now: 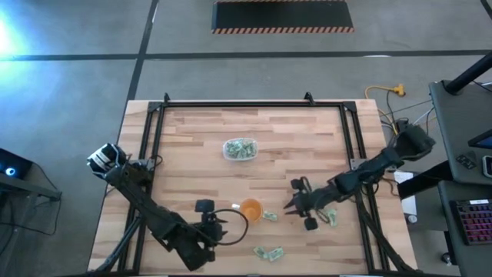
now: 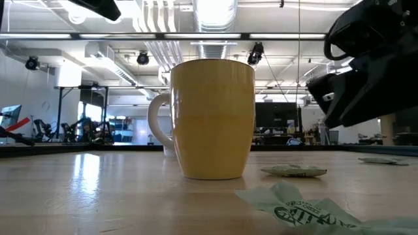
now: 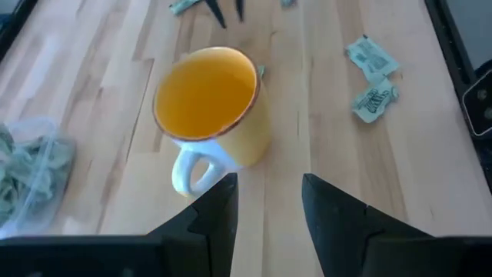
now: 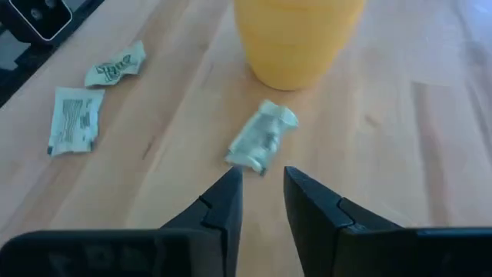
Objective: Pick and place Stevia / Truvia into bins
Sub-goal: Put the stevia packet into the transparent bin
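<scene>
- The right gripper (image 4: 261,196), fingers narrowly apart and empty, hangs just short of a crumpled sachet (image 4: 264,139) lying beside the orange cup (image 4: 296,35).
- The sachet's long axis points roughly toward the fingers.
- The left gripper (image 3: 265,204), open, waits on the cup's far side, so the right arm is nearer.
- The clear tub (image 1: 240,149) sits well beyond the cup.

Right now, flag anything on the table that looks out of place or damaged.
An orange ceramic mug with a white handle stands among the sweetener sachets, though it is no bin. The pale green paper sachet beside it looks crumpled, just ahead of the right end effector.
</scene>
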Action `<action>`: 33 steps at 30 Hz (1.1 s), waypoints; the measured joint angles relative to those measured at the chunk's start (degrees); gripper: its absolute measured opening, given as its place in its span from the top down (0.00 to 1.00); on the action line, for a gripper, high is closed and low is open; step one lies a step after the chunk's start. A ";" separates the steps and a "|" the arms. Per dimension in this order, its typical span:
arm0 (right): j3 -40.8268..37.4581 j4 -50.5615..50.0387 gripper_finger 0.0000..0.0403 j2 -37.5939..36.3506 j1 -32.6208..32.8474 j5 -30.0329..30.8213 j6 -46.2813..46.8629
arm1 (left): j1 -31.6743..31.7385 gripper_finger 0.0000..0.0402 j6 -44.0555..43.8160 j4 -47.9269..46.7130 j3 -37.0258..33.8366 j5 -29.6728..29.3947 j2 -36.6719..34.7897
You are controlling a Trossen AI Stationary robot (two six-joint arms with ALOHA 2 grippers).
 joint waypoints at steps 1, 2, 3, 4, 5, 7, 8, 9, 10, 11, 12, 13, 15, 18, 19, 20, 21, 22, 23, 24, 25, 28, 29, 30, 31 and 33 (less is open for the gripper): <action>1.25 -0.04 0.77 1.59 0.03 -0.06 0.00 | -0.24 0.68 -0.99 -0.11 -0.24 -0.02 0.00; 2.56 0.17 0.75 3.06 0.03 -0.42 0.02 | -0.49 0.68 -1.84 -0.09 -0.62 -0.02 0.00; 3.64 0.36 0.73 4.40 0.01 -0.85 0.18 | -0.81 0.68 -2.73 -0.52 -1.07 0.01 0.00; 4.64 0.27 0.71 5.73 0.01 -1.13 0.19 | -1.23 0.68 -3.61 -0.63 -1.59 0.03 0.00; 5.63 -0.03 0.69 7.00 0.01 -1.17 0.20 | -1.60 0.68 -4.72 -0.58 -2.11 0.05 0.00; 7.39 -0.11 0.64 9.27 0.01 -1.32 0.20 | -2.31 0.68 -7.17 -0.96 -3.14 0.09 0.00; 8.12 -0.17 0.62 10.15 0.01 -1.30 0.20 | -2.63 0.68 -8.45 -1.50 -3.39 0.13 0.00; 8.83 -0.25 0.60 10.93 -0.03 -1.32 0.20 | -2.96 0.68 -9.72 -1.98 -3.55 0.09 0.00; 9.49 -0.27 0.58 11.65 -0.04 -1.30 0.20 | -3.26 0.68 -10.61 -2.15 -3.69 0.07 -0.01; 9.93 -0.29 0.56 12.26 -0.04 -1.30 0.20 | -3.51 0.68 -11.37 -2.17 -3.76 0.00 -0.02; 10.32 -0.48 0.54 12.91 -0.04 -1.28 0.19 | -3.78 0.68 -11.66 -2.07 -3.82 -0.02 -0.02; 10.68 -0.51 0.53 13.57 -0.04 -1.25 0.20 | -4.12 0.68 -11.70 -2.13 -3.86 -0.04 -0.02; 11.22 -0.59 0.50 14.55 -0.04 -1.24 0.20 | -4.57 0.68 -11.72 -2.09 -3.86 -0.36 -0.02; 11.76 -0.84 0.48 16.01 -0.04 -0.30 0.45 | -5.12 0.68 -11.72 -2.10 -4.05 -1.49 -0.02; 11.89 -1.84 0.48 16.33 -0.04 0.57 1.04 | -5.15 0.68 -11.73 -2.11 -4.14 -1.57 -0.02; 12.18 -2.94 0.47 16.60 -0.12 1.54 1.45 | -5.17 0.68 -11.76 -1.99 -4.24 -1.63 -0.04; 12.47 -3.67 0.47 16.86 -0.17 2.27 1.70 | -5.19 0.68 -11.79 -1.98 -4.36 -1.65 -0.04; 12.56 -4.21 0.48 16.93 -0.17 2.94 1.93 | -5.19 0.68 -11.87 -2.07 -4.47 -1.69 -0.04; 12.60 -4.94 0.48 16.97 -0.21 3.37 2.17 | -5.19 0.68 -12.14 -2.01 -4.50 -1.71 -0.04; 12.69 -5.24 0.49 17.04 -0.23 3.74 2.40 | -5.19 0.68 -12.56 -1.89 -4.57 -1.87 -0.04; 12.80 -5.52 0.50 17.12 -0.20 4.29 2.80 | -5.19 0.68 -13.07 -1.98 -4.63 -1.96 -0.04; 13.07 -6.76 0.54 17.10 -0.15 5.18 3.23 | -5.26 0.68 -13.29 -1.91 -4.69 -2.74 -0.04; 13.14 -7.09 0.57 17.10 -0.15 5.15 3.18 | -5.28 0.68 -13.29 -1.89 -4.69 -3.05 -0.05; 13.17 -7.25 0.60 17.08 -0.15 5.15 2.96 | -5.28 0.68 -13.29 -1.74 -4.69 -3.17 -0.07; 13.17 -7.36 0.63 17.05 -0.15 5.15 2.79 | -5.28 0.68 -13.29 -1.48 -4.71 -3.23 -0.07; 13.17 -7.38 0.71 17.04 -0.15 5.14 2.24 | -5.28 0.68 -13.26 -1.53 -4.79 -3.74 -0.07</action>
